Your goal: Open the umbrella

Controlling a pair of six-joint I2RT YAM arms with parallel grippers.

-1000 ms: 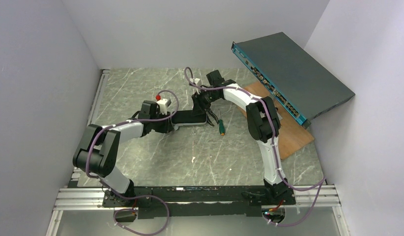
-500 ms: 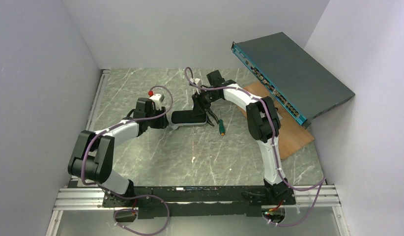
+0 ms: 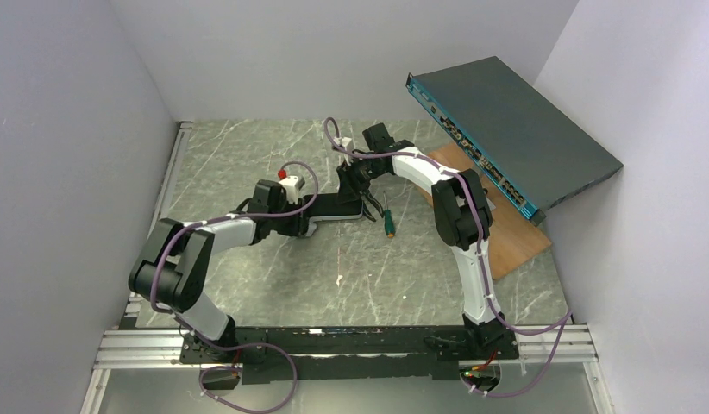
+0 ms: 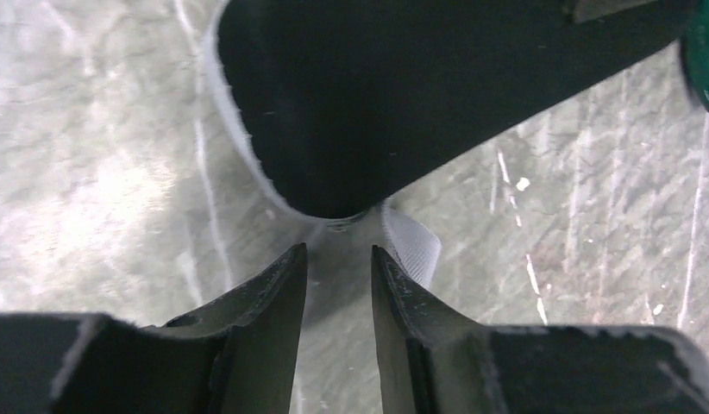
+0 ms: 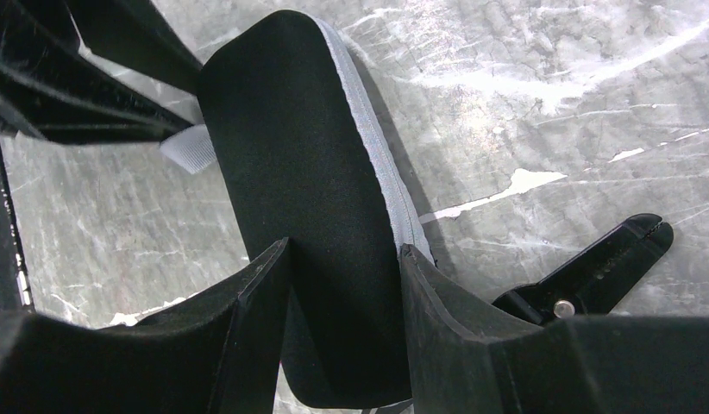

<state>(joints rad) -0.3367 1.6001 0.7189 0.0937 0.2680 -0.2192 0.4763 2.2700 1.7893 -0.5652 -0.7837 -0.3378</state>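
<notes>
Returning after backing off, the left gripper point(image 4: 338, 250) is hovering, fingers slightly apart, just short of the black umbrella's point(image 4: 377, 86) end on the marble table point(image 3: 247, 164); the right wrist view is showing the right gripper point(image 5: 344, 246) clamping its middle.

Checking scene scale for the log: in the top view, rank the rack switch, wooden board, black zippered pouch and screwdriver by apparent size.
Largest to smallest:
1. rack switch, though it tilts up nearer the camera
2. wooden board, partly hidden beneath the switch
3. black zippered pouch
4. screwdriver
</notes>
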